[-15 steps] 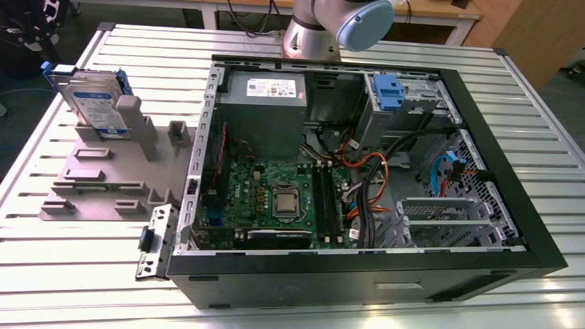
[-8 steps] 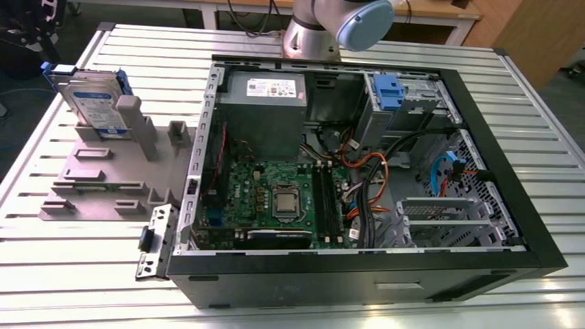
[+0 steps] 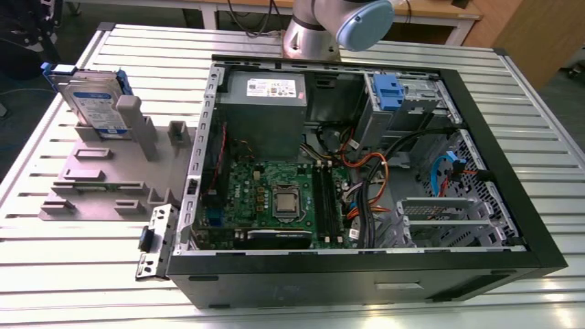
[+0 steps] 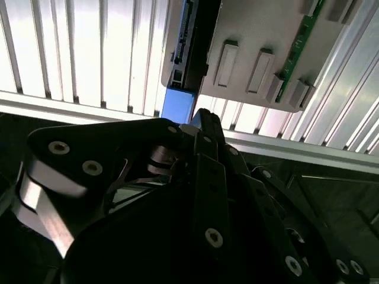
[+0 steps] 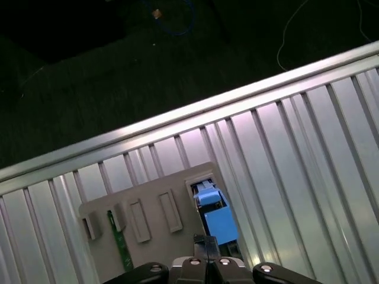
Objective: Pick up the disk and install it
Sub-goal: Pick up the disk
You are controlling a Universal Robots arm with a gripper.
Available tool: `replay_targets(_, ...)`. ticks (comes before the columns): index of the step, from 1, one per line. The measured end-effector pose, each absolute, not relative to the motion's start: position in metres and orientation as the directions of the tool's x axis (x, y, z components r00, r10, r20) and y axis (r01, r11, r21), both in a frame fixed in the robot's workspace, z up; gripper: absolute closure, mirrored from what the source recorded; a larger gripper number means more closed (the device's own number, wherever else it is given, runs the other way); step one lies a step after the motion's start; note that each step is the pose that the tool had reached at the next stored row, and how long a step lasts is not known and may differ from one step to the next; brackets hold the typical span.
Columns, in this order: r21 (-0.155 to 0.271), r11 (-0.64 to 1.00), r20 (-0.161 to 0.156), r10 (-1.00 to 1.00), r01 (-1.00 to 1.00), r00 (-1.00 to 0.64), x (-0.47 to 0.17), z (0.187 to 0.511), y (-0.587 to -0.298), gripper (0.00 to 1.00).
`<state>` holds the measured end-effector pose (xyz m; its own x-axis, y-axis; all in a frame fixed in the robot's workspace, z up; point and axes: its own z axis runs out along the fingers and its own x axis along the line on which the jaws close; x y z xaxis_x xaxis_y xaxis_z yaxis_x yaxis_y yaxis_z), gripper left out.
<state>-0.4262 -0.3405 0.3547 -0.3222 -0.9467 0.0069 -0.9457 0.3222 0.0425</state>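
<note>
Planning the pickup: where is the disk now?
The disk stands on edge in the grey holder on the table, at the exterior view's left of the open computer case.

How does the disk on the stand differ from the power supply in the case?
The disk stands on edge in the grey stand, outside the case; the power supply sits inside it. The disk is a thin slab with blue rails; the power supply is a bulky box without blue. Both are grey metal with a label.
</note>
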Motion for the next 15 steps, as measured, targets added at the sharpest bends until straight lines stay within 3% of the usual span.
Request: replay_targets(15,0.042,0.258,0.007,-0.966,-0.965,-0.258,-0.4262,0.3547,-0.3405,0.89)
